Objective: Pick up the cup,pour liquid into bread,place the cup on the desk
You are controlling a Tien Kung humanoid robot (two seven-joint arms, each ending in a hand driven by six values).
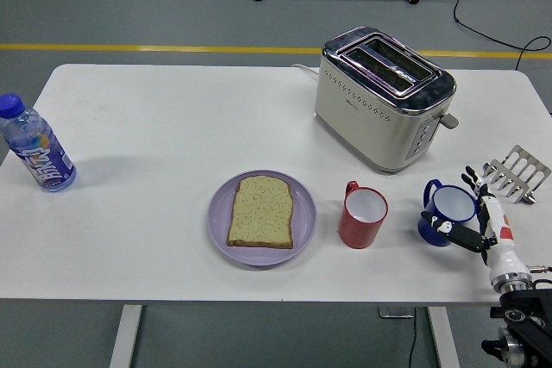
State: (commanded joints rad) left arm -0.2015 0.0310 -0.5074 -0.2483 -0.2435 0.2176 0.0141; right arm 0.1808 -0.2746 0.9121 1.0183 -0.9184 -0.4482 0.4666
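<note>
Here the right hand [476,217], fingers spread, flanks the blue cup [447,212] near the table [155,247] edge.

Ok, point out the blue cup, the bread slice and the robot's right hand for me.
blue cup [448,213], head view, on its outer wall near the rim.
bread slice [261,210], head view, middle of its top face.
right hand [483,221], head view, middle of the hand beside the cup.

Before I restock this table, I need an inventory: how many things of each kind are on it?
Cups: 2, red cup, blue cup
Plates: 1, plate
Bread slices: 1, bread
Toasters: 1, toaster
Bottles: 1, bottle
Racks: 1, metal rack
Total: 7
</note>
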